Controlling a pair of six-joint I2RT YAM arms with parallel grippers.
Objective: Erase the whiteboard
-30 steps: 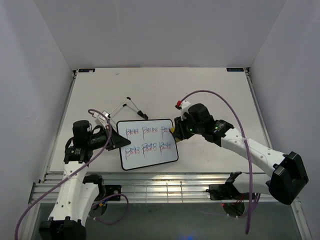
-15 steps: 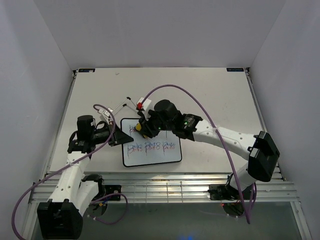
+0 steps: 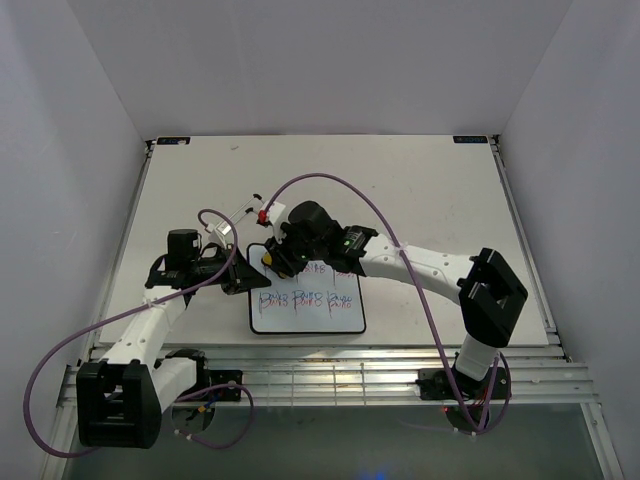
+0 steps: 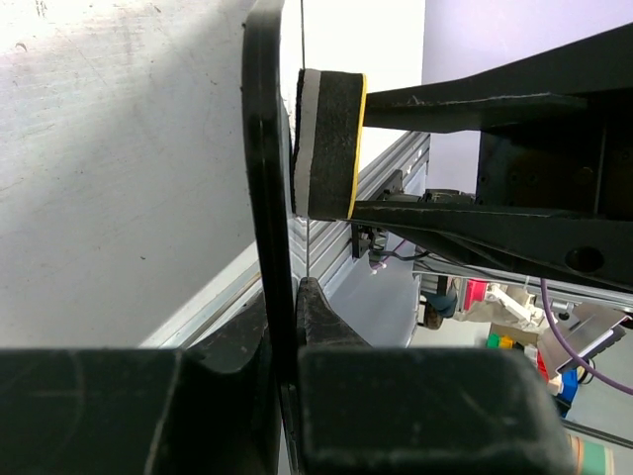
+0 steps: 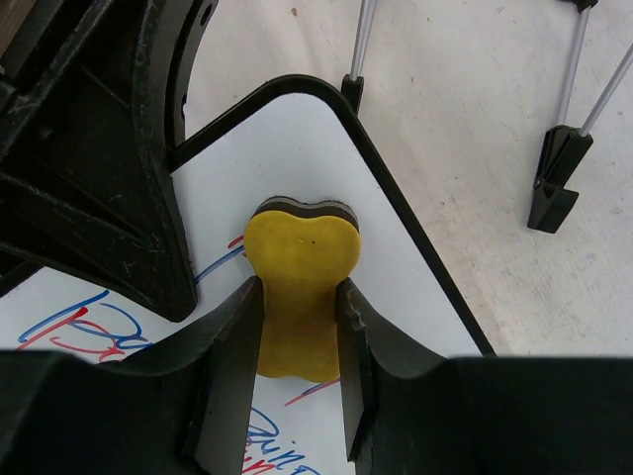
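Scrawl (image 3: 305, 298) (red-blue, seemingly illegible) marks whiteboard (image 3: 310, 320); left fingers (image 4: 318, 322) clamp its edge, right fingers (image 5: 232, 376) pinch eraser (image 5: 300, 287).

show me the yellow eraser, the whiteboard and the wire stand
yellow eraser (image 5: 302, 262): right wrist view, yellow top face
whiteboard (image 3: 305, 318): top external view, bare strip under writing
wire stand (image 5: 550, 186): right wrist view, black foot

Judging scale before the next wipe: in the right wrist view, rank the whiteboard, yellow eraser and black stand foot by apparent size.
1. whiteboard, largest even though partly covered
2. yellow eraser, enlarged by being nearest the camera
3. black stand foot
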